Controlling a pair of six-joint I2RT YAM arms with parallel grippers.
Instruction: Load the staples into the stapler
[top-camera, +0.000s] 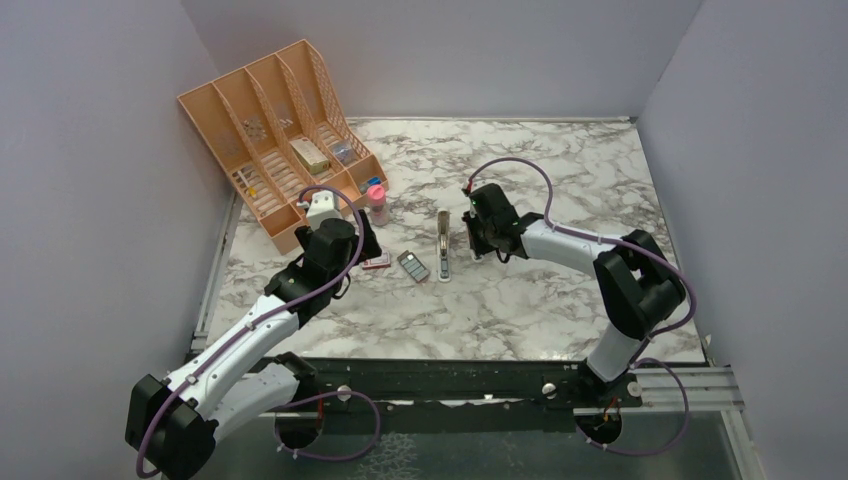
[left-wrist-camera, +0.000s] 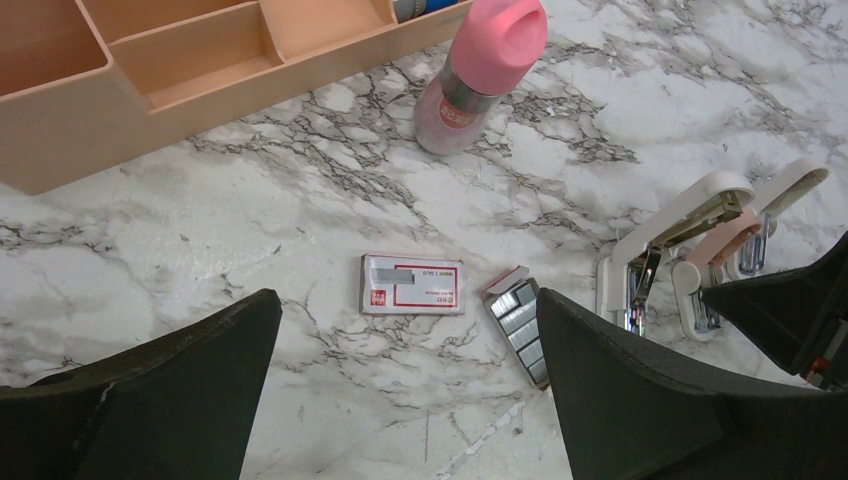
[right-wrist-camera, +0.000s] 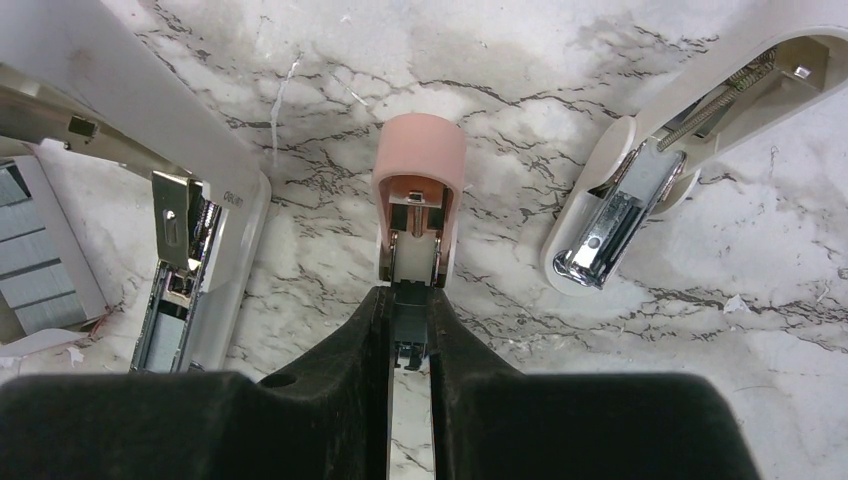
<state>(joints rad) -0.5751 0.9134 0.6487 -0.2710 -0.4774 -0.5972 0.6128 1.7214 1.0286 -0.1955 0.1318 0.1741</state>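
The stapler (top-camera: 443, 245) lies opened out on the marble table, white, with a small pink one beside it. My right gripper (right-wrist-camera: 410, 312) is shut on the end of the pink one. It also shows in the top view (top-camera: 472, 238), just right of the stapler. The grey tray of staple strips (left-wrist-camera: 520, 322) lies left of the stapler. The red-and-white sleeve (left-wrist-camera: 413, 284) lies flat beside the tray. My left gripper (left-wrist-camera: 410, 400) is open and empty, hovering above the table just short of the sleeve and tray. It also shows in the top view (top-camera: 362, 245).
A pink-capped bottle (left-wrist-camera: 480, 75) stands behind the sleeve. An orange desk organizer (top-camera: 280, 140) holding small items fills the back left. Grey walls enclose the table on three sides.
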